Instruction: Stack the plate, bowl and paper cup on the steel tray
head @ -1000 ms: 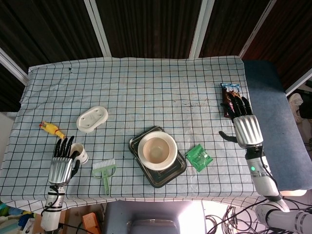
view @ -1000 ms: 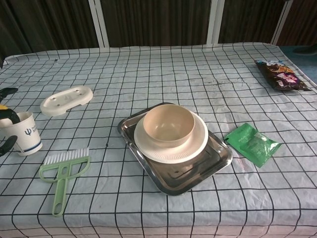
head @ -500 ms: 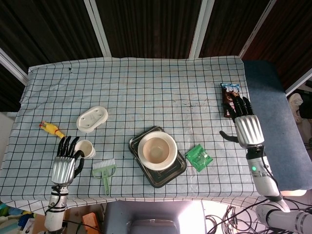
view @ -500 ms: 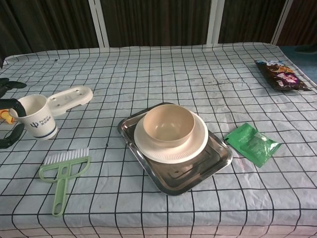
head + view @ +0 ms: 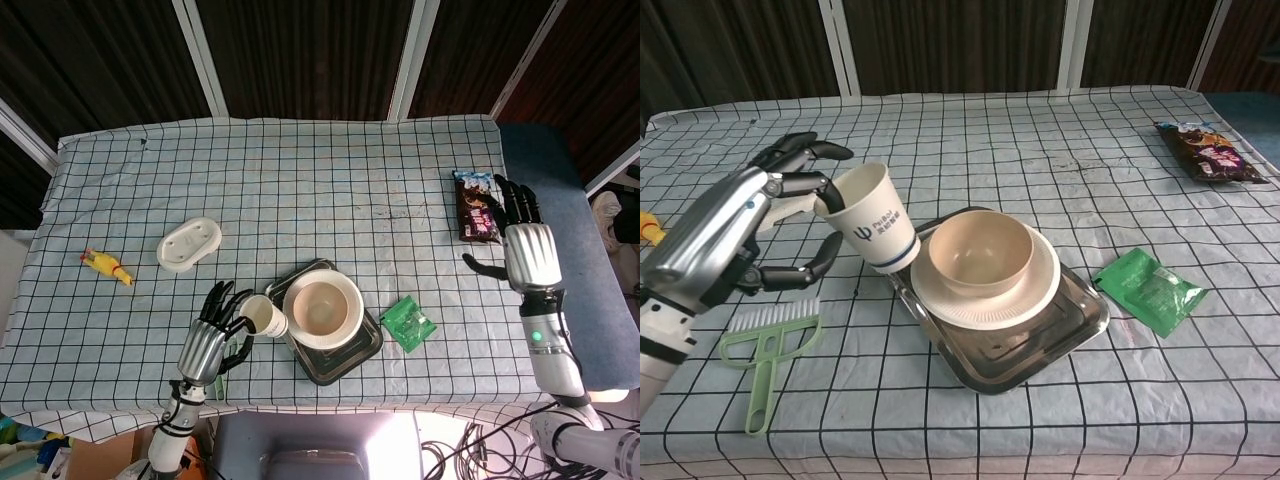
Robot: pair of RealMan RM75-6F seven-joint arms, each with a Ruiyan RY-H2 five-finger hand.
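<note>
My left hand (image 5: 212, 335) (image 5: 750, 230) holds a white paper cup (image 5: 262, 316) (image 5: 870, 231) in the air, tilted, just left of the steel tray (image 5: 345, 361) (image 5: 1040, 357). On the tray lies a cream plate (image 5: 347, 318) (image 5: 1035, 290) with a cream bowl (image 5: 320, 306) (image 5: 980, 252) standing in it. The cup's base hangs close to the plate's left rim. My right hand (image 5: 527, 247) is open above the table's right edge, far from the tray, and shows only in the head view.
A green brush (image 5: 768, 340) lies at the front left, partly under my left hand in the head view. A white soap dish (image 5: 188, 243), a yellow toy (image 5: 106, 266), a green packet (image 5: 408, 323) (image 5: 1150, 290) and a dark snack bag (image 5: 475, 205) (image 5: 1206, 150) sit around.
My left hand has carried the paper cup up and to the right, from the table's left side to the tray's left edge. My right hand has drifted slightly right.
</note>
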